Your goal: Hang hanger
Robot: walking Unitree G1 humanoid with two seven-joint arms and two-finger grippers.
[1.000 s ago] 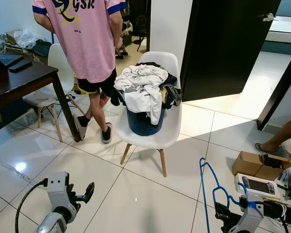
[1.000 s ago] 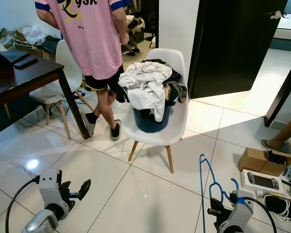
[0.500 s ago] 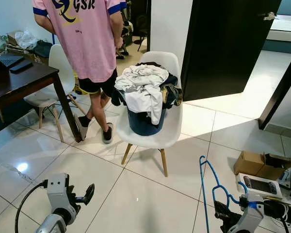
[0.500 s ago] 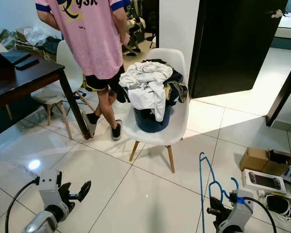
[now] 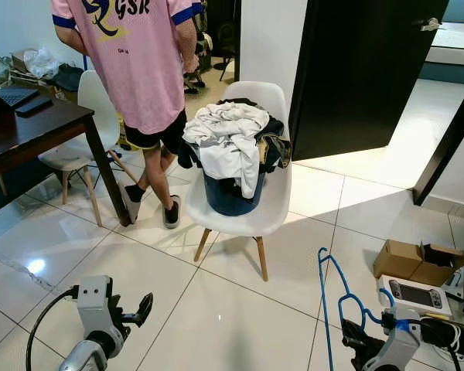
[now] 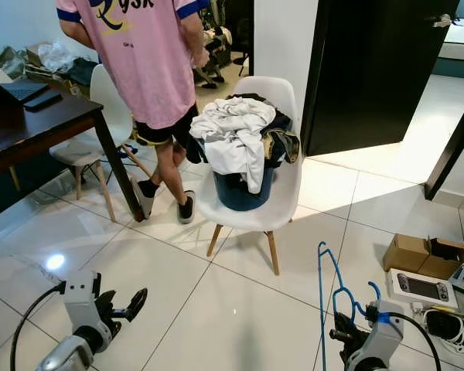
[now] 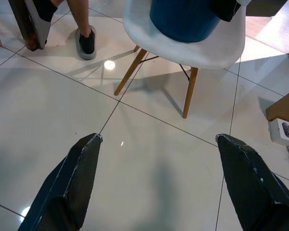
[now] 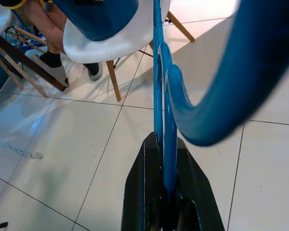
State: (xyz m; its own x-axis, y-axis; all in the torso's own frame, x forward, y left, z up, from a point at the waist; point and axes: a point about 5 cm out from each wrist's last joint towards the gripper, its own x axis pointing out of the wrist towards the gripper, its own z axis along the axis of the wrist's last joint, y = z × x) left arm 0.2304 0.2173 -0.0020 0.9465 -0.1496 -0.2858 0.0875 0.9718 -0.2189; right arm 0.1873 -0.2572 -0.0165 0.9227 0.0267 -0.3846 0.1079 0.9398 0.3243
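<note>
Right gripper, low at 5 o'clock, is clamped on the blue hanger standing upright above it, left gripper at 7 o'clock spread wide and empty; judged sound practice: keep clamp firm, hook clear of white chair.

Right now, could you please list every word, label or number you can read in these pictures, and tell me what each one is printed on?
"GSR": dark blue letters on the back of the person's pink shirt, cut off at the top of the picture.
Small dark print lower on that shirt: too small to read.
White box on the floor: a printed picture, no legible words.
Cardboard box: no readable text.
</note>
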